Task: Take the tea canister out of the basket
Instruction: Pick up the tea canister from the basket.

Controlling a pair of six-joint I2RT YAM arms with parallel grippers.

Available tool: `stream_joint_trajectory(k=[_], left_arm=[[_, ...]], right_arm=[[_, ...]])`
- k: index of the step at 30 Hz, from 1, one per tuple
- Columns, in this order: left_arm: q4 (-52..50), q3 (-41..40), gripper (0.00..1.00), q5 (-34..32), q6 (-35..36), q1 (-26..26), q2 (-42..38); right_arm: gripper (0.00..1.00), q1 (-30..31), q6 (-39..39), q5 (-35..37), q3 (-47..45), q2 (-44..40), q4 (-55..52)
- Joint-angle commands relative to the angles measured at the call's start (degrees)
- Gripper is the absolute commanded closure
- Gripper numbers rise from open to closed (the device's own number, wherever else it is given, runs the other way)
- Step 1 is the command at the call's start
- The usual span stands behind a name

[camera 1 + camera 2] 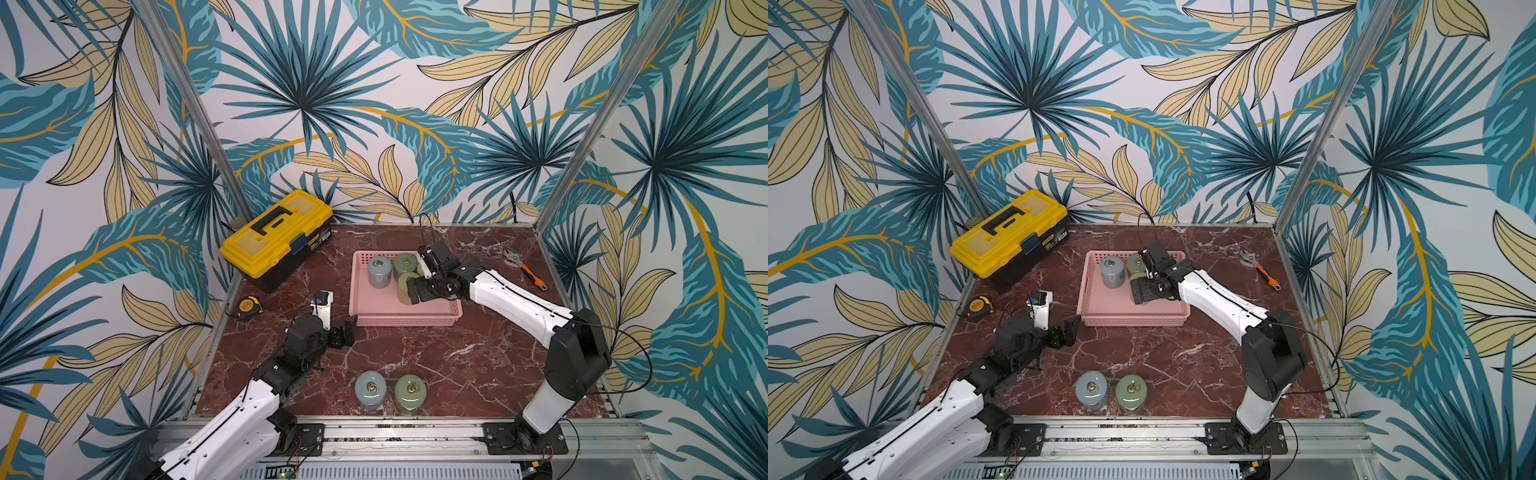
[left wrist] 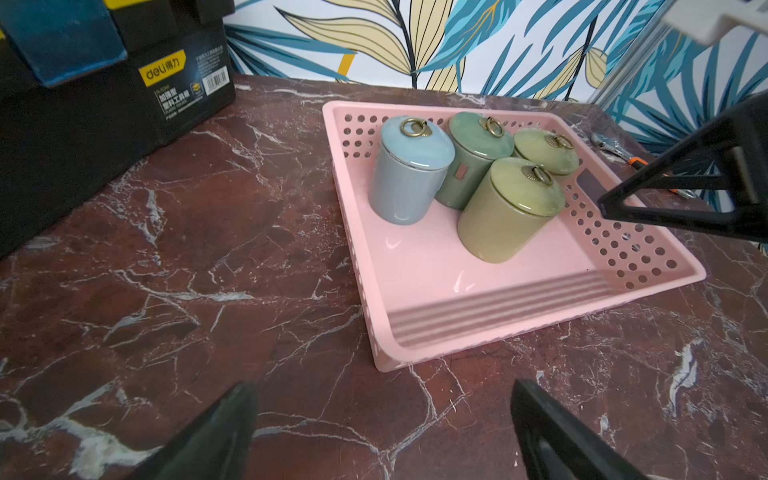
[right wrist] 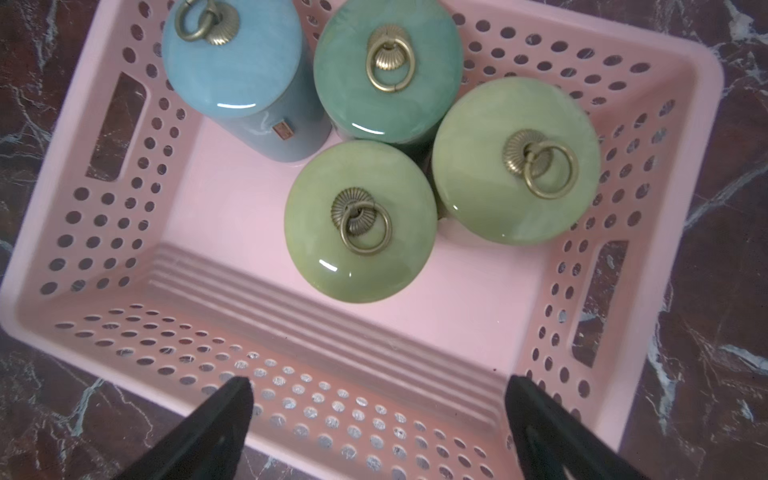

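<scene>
Jaws on your left gripper (image 1: 345, 332) stand spread wide with nothing between them, low over the tabletop (image 1: 436, 357) off the 7 o'clock corner of the pink basket (image 1: 407, 321), taking 12 o'clock as the back wall in both top views. From there the canisters lie toward 1 o'clock, well apart, with the basket's wall between. Inside the basket four tea canisters stand upright, bunched in its 12 o'clock half, long axes vertical, brass ring pulls on the lids. The blue-grey canister (image 2: 409, 174) is at the 10 o'clock side, with the teal canister (image 2: 478, 135) just beside it. The front light-green canister (image 2: 509, 212) sits toward 6 o'clock of the teal one, and the back light-green canister (image 2: 546, 151) is at the 2 o'clock side. Whether they touch or only nearly touch, you cannot tell from these views. Two more canisters (image 1: 370, 390) already stand out on the tabletop near its 6 o'clock edge. Your right gripper (image 3: 378, 415) hangs above the basket, jaws likewise released and empty, pointing down over its 6 o'clock half. As a judgement, the front light-green canister lies just toward 12 o'clock from those jaws and below them. That makes your right arm much the nearer, and you would want the jaws to straddle its round body from above, minding the neighbours crowding its 12 o'clock side.
</scene>
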Motion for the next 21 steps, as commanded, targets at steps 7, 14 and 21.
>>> stream_joint_trajectory(k=[7,14,21], left_arm=[[4.24,-3.07,0.0,-1.96,2.1,0.31,-4.0],[3.92,-2.8,0.0,-2.23,2.01,0.28,-3.85],[3.75,-2.73,0.0,-2.67,2.14,0.32,-3.83]], right_arm=[[0.01,-0.33,-0.83,-0.75,6.47,7.3,-1.81],[0.01,-0.58,-0.03,-0.67,9.39,11.1,-1.83],[0.01,-0.77,0.42,-0.59,11.46,13.71,-1.81]])
